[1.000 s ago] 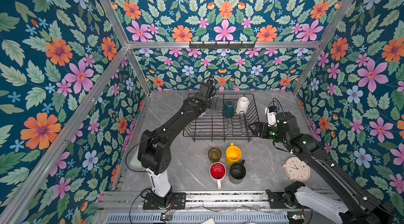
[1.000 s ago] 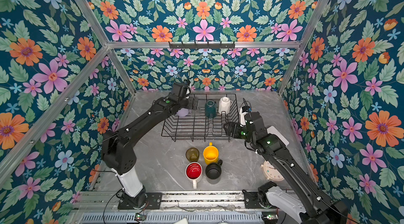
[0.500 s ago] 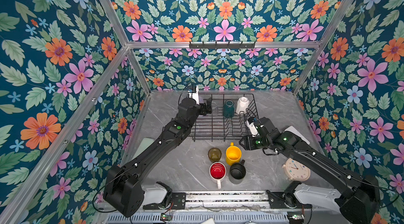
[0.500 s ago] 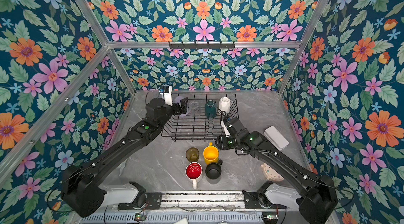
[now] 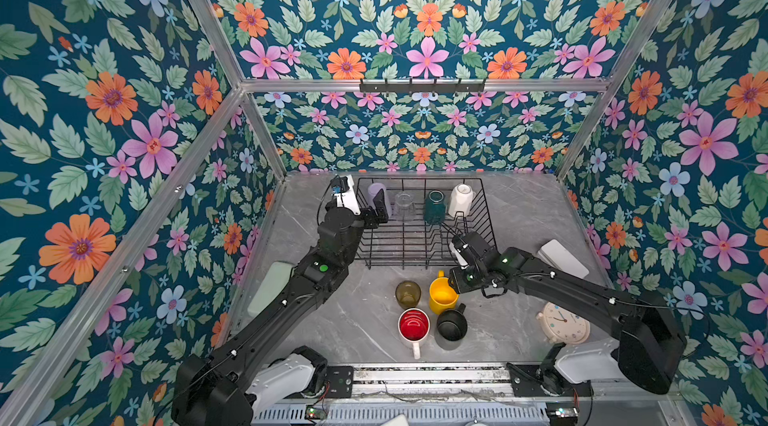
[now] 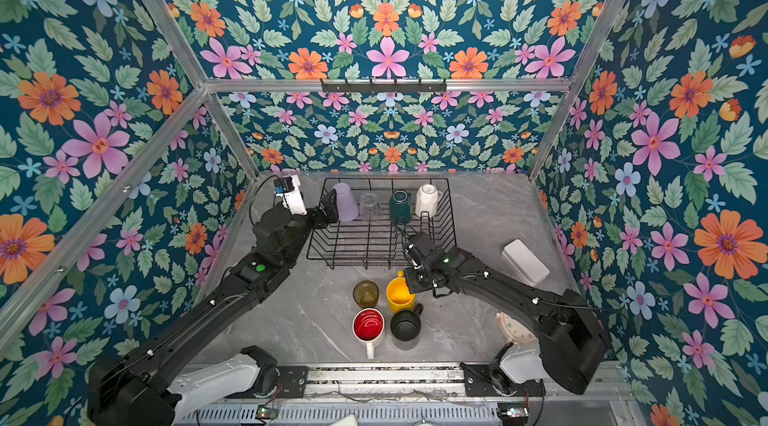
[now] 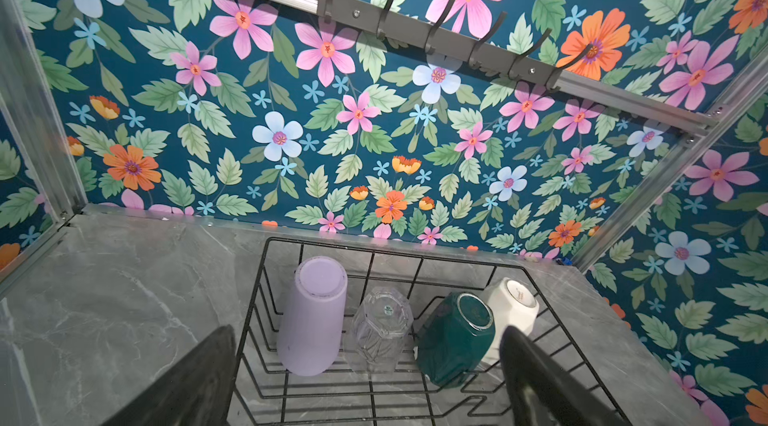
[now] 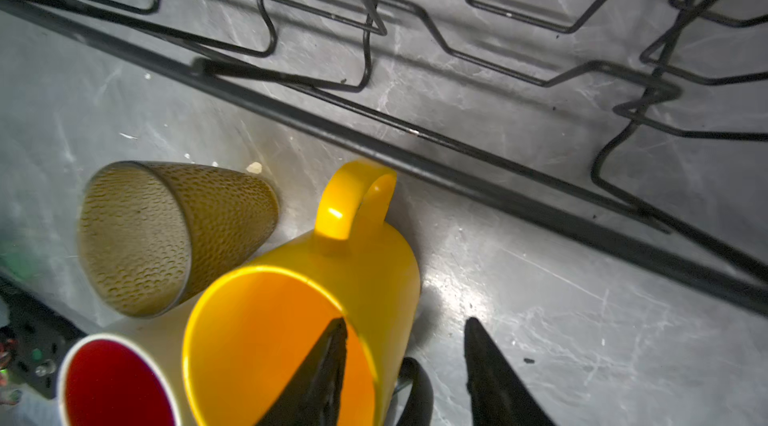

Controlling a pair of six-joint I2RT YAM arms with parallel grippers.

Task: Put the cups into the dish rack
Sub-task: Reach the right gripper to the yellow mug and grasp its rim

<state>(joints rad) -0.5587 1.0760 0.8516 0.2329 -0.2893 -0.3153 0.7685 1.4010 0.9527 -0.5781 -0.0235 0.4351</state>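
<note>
Four cups stand upside down along the back of the black wire dish rack (image 5: 419,266): lilac tumbler (image 7: 311,316), clear glass (image 7: 380,330), teal mug (image 7: 455,338) and white faceted mug (image 7: 513,305). My left gripper (image 5: 376,212) hovers open at the rack's back left corner, beside the tumbler. In front of the rack the olive glass (image 5: 407,293), yellow mug (image 5: 441,297), red-lined white mug (image 5: 413,326) and black mug (image 5: 451,325) stand upright. My right gripper (image 8: 405,322) straddles the yellow mug's rim, one finger inside and the other outside, a gap off the wall.
A cream alarm clock (image 5: 563,322) lies under the right arm. A white block (image 5: 561,257) sits by the right wall and a pale green block (image 5: 270,289) by the left wall. A black hook rail (image 5: 422,85) hangs high on the back wall.
My right gripper has swung from the rack's right side down onto the yellow mug, and its jaws have narrowed. My left gripper has drawn back from inside the rack to its left corner.
</note>
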